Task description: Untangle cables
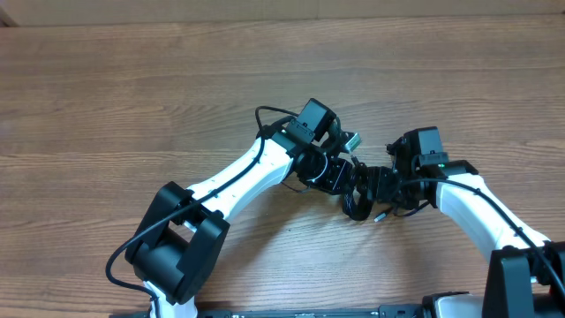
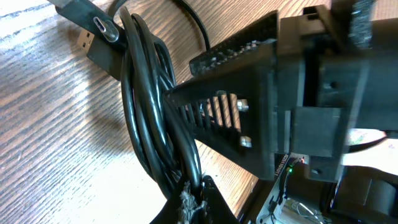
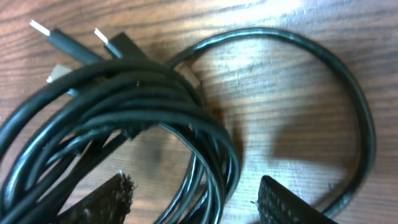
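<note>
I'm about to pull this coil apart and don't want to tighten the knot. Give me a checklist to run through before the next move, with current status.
1. Left end effector shut on the cables: ok, the bundle is pinched at its tips.
2. Right end effector open: ok, jaws apart around part of the coil.
3. Only one strand between the right jaws: not ok, several run through.
4. Plug ends free of the coil: cannot tell; two silver tips lie on the table beside it, but their cords run under the coil.
5. Clearance between the two end effectors: cannot tell; they sit close.
</note>
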